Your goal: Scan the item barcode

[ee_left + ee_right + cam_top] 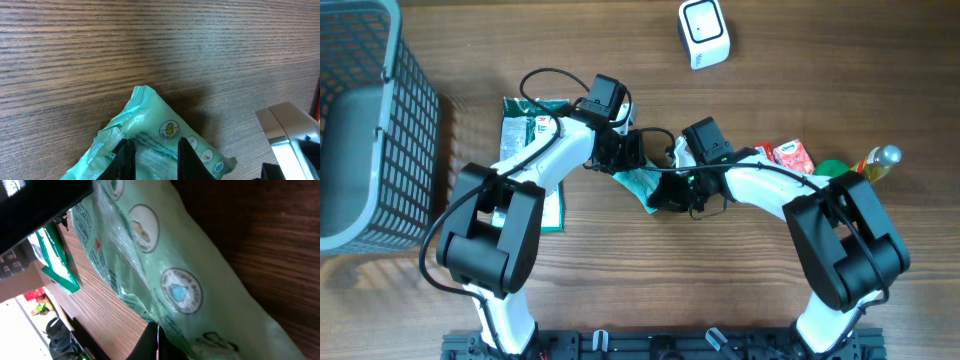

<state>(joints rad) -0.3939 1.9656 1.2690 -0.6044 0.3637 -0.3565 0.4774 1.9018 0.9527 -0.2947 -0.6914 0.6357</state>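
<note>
Mint-green and crinkled, the wipes packet (640, 183) sits at the middle of the wooden tabletop (620, 300), between the two arms, whose tips meet over it. The left pincer (155, 159) is part open at the packet's far end, and its dark fingers (125, 160) stand a little apart. The right pincer (152, 342) is closed tight, its tips meeting on the packet's edge, just below a round water-drop symbol. From overhead, the white barcode scanner (704, 33) stands well apart at the far edge. A grey mesh basket (360, 120) fills the left side. A green pouch (528, 125) lies under the left arm, and a red carton (790, 153) lies beside the right arm.
</note>
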